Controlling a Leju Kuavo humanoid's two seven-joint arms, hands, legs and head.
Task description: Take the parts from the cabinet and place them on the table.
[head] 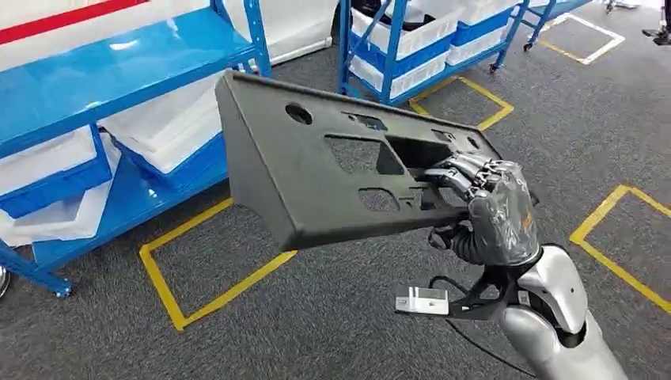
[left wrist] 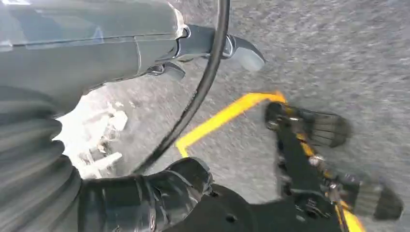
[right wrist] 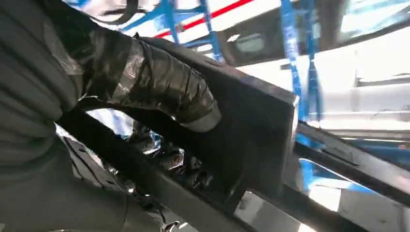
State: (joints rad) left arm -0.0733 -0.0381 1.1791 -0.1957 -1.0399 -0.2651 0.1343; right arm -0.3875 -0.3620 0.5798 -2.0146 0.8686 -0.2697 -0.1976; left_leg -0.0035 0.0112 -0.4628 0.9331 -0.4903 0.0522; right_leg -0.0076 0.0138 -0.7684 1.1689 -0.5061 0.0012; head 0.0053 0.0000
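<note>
Right hand [head: 490,210] grips dark panel [head: 332,170] at its right end; long axis runs up-left toward blue shelving [head: 119,71]. Left hand [left wrist: 145,203]: state unclear.

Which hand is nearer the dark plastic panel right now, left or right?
Right. The right hand grips the dark plastic panel at its end, fingers hooked through a cutout. The left hand hangs low over the grey floor, away from the panel.
</note>
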